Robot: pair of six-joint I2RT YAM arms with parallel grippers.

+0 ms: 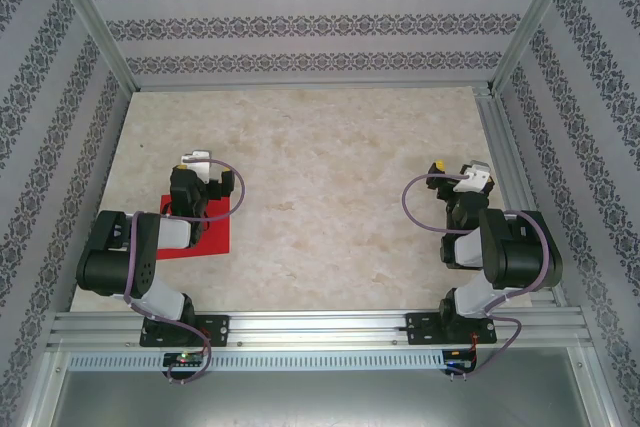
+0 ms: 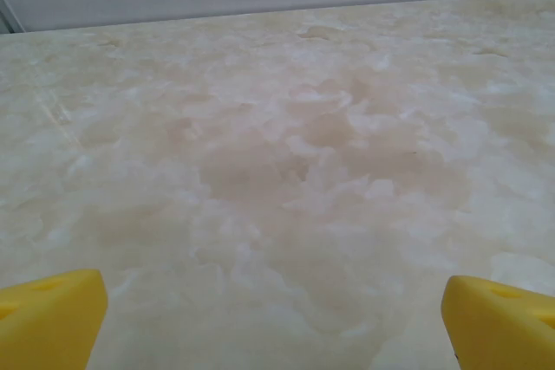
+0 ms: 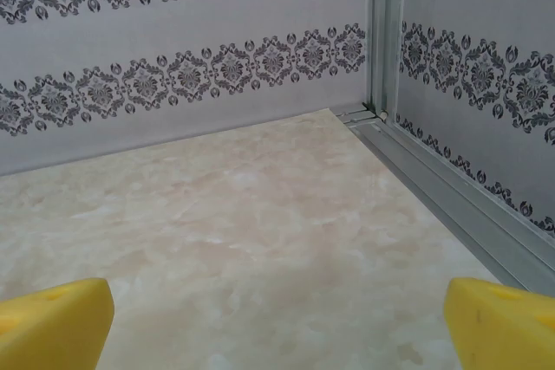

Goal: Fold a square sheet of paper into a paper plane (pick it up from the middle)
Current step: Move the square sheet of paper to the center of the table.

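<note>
Two robot arms stood bent over a cream marbled surface (image 1: 330, 157) inside an enclosure of damask-patterned walls (image 1: 300, 27). The square sheet of paper (image 1: 208, 232), bright red, lay flat in the near-left part of the surface. It sat partly under the left arm (image 1: 130, 247), with its right edge and near-right corner showing from above. The left end effector (image 2: 273, 327) pointed toward the far wall just beyond the sheet's far edge, its yellow fingertips (image 2: 52, 318) spread wide at either side of the wrist camera's frame with bare marbled surface between them. Whether any part of the arm touched the paper could not be told from above. At the right, well apart from the sheet, the right end effector (image 3: 277, 327) was likewise spread wide and gripped nothing. Its yellow fingertips (image 3: 503, 322) framed the far-right corner of the enclosure, where an aluminium rail (image 3: 451, 197) ran along the foot of the right wall. Purple cables (image 1: 235, 192) looped from each wrist, and both bases were bolted to a slotted aluminium beam (image 1: 320, 327) at the near edge.
</note>
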